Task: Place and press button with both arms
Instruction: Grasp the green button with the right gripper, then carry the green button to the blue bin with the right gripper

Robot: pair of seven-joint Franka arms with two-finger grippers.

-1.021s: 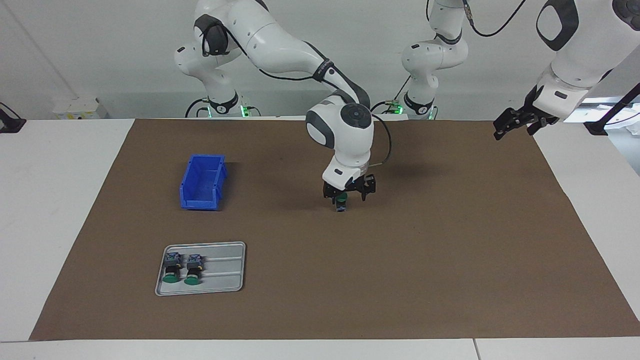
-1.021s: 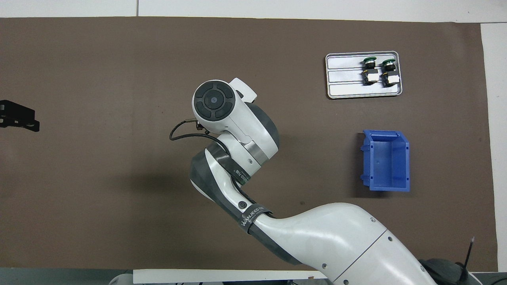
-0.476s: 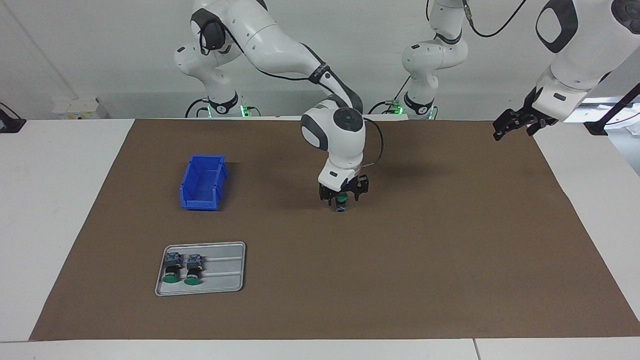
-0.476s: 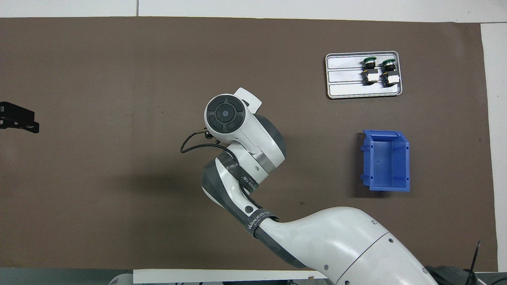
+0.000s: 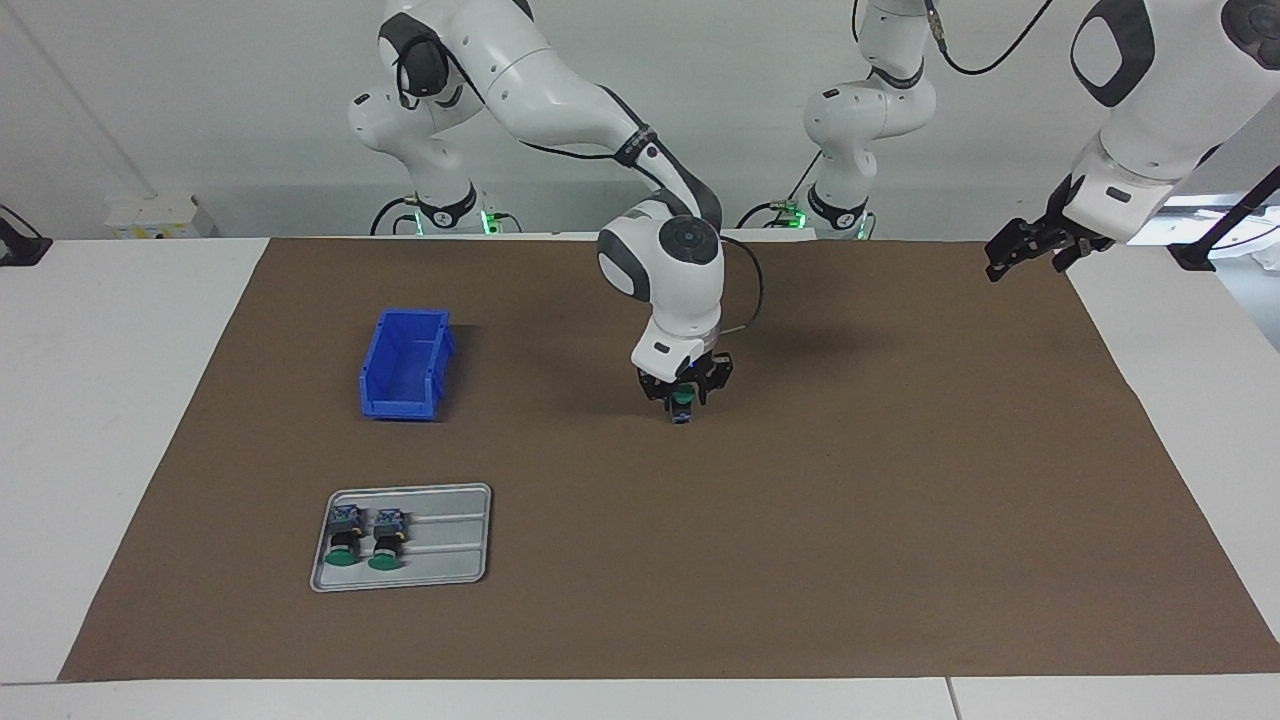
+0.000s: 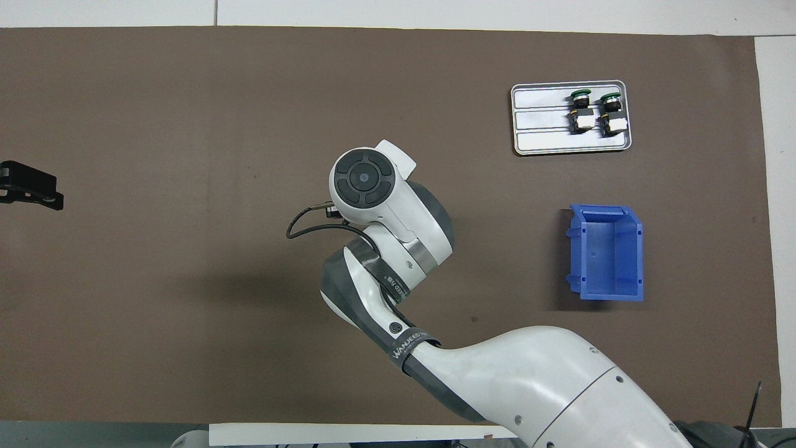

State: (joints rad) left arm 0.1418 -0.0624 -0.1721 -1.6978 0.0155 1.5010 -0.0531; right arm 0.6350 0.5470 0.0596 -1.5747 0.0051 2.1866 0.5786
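A green-capped button (image 5: 682,404) stands upright in the middle of the brown mat (image 5: 900,480), its base at the mat. My right gripper (image 5: 683,398) points down with its fingers on either side of the button, closing on it. In the overhead view the right arm's wrist (image 6: 367,186) hides both the gripper and this button. My left gripper (image 5: 1005,260) hangs in the air over the mat's edge at the left arm's end and waits; it also shows in the overhead view (image 6: 28,190).
A grey tray (image 5: 450,540) toward the right arm's end holds two more buttons lying on their sides (image 5: 345,540) (image 5: 385,540); the overhead view shows the tray (image 6: 541,124) too. An empty blue bin (image 5: 405,365) (image 6: 606,252) stands nearer to the robots than the tray.
The right arm's wrist has swung a little toward the right arm's end, standing more upright over the button. The button has stayed at the same spot. The left arm has not moved.
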